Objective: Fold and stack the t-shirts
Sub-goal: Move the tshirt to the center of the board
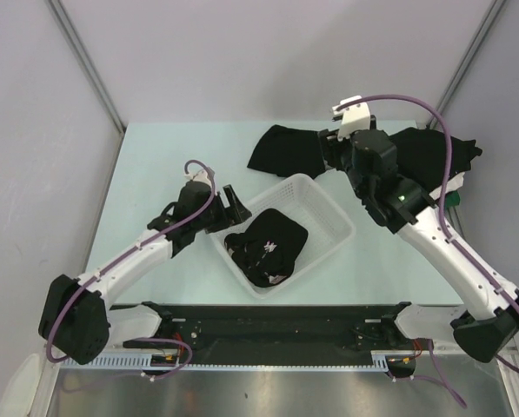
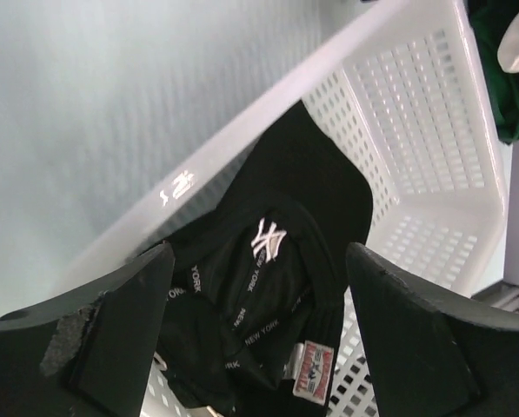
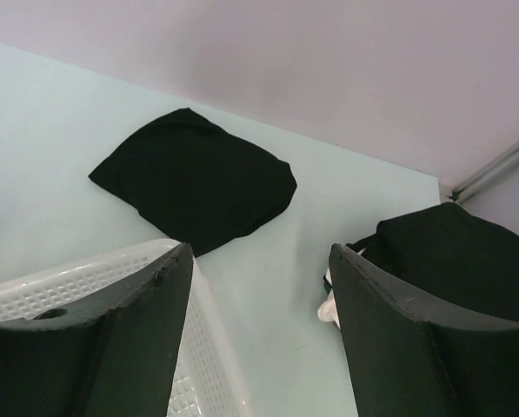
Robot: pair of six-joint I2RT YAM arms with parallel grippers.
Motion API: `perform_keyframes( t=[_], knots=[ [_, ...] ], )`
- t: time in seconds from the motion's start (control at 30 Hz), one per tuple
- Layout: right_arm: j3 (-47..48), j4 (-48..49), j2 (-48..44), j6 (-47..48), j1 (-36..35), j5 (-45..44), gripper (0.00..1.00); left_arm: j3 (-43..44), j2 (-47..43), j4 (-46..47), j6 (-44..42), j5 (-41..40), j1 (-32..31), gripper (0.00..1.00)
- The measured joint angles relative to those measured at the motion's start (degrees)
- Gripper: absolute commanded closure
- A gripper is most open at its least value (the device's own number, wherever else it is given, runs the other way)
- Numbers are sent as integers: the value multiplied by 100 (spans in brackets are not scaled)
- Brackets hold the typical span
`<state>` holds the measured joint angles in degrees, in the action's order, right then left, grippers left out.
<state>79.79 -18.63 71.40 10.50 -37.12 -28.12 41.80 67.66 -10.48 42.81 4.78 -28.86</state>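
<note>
A crumpled black t-shirt [image 1: 268, 248] with white "NEW YORK" lettering [image 2: 263, 239] lies in the white mesh basket [image 1: 324, 204]. My left gripper [image 1: 235, 207] hovers open over the basket's left rim; in the left wrist view its fingers [image 2: 120, 321] frame the shirt without touching it. A folded black t-shirt [image 1: 281, 149] [image 3: 198, 178] lies on the table behind the basket. A pile of black t-shirts [image 1: 424, 156] [image 3: 455, 252] sits at the back right. My right gripper [image 1: 330, 155] [image 3: 261, 254] hangs open between the folded shirt and the pile, holding nothing.
Green and white cloth [image 2: 507, 95] shows beyond the basket's far corner, and a green edge [image 1: 451, 198] peeks from under the right pile. The basket rim [image 3: 85, 278] is far below the right gripper's left finger. Walls enclose the table at left, back and right.
</note>
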Motion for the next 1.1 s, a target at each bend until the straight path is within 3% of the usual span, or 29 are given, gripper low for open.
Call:
perform_keyframes(
  t=[0.4,0.77,1.1],
  knots=[
    [-125,-81,-645,-87,280,9,30,1799,280,-1049,-581,-1228,-15,10],
    [-203,-85,-627,-103,356,79,30,1897,1215,-2035,-745,-1919,-15,10],
    [-214,-94,-662,-103,516,162,30,2140,1810,-2055,-1032,-1641,-20,14]
  ],
)
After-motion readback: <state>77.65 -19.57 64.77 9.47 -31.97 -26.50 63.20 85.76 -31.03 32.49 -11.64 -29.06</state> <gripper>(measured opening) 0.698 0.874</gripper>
